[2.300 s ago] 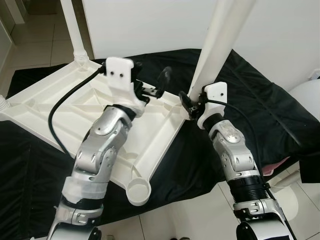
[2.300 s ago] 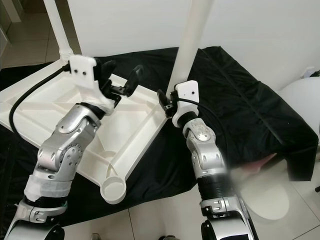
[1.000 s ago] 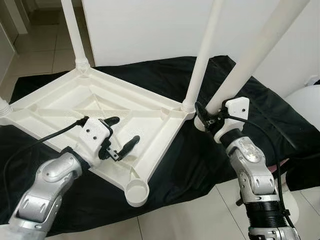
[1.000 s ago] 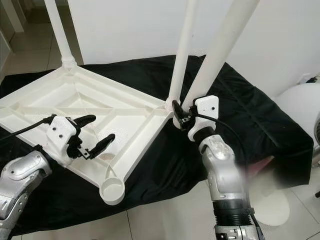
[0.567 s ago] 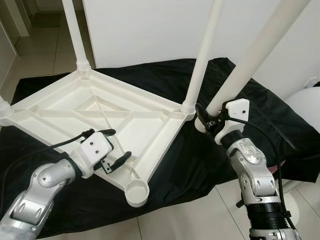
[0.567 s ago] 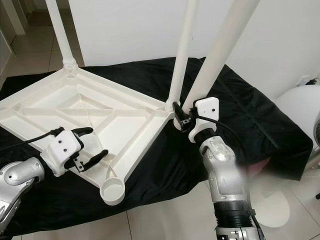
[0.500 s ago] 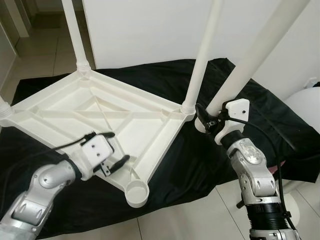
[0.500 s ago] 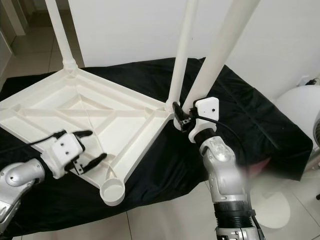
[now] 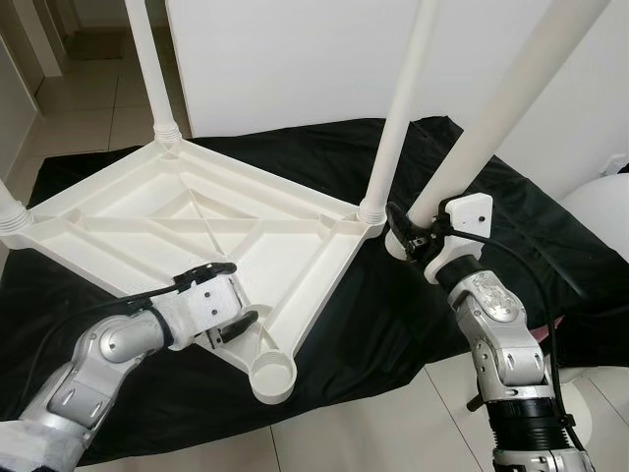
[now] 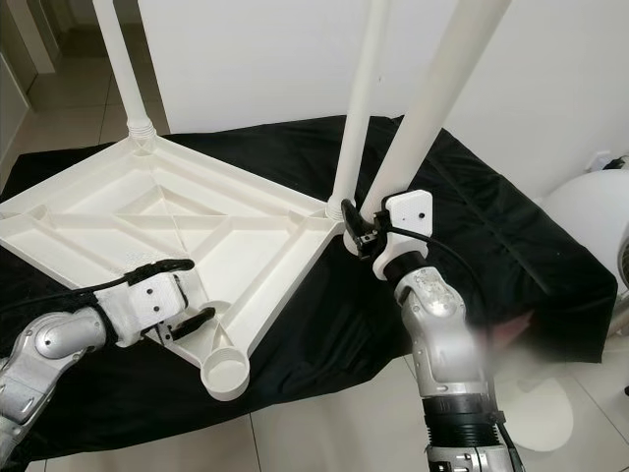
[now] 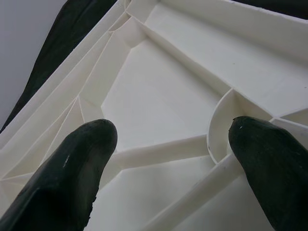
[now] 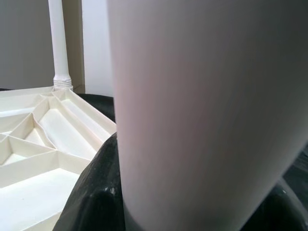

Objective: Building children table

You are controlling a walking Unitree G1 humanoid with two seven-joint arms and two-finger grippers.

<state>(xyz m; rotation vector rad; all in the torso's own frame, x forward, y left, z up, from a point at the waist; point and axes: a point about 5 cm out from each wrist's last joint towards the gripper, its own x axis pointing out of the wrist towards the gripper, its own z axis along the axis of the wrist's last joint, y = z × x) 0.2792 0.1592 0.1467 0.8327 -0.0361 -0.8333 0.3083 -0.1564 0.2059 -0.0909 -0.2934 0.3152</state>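
Upturned white moulded-plastic tabletop (image 9: 197,221), ribbed underside up, lying on crumpled black cloth (image 9: 472,206) over pale tiled floor (image 9: 373,433). Smooth white tubular legs seated in sockets at 9, 11 and 1 o'clock (image 9: 393,118); round empty corner socket (image 9: 273,376) at 6 o'clock. Left gripper (image 9: 221,307) at 7 o'clock over ribbed edge beside that socket, black fingers (image 11: 72,168) spread apart, nothing held. Right gripper (image 9: 403,231) at 2 o'clock clamped on loose white tubular leg (image 9: 511,88), tilted, lower end just beside the seated 1 o'clock leg.
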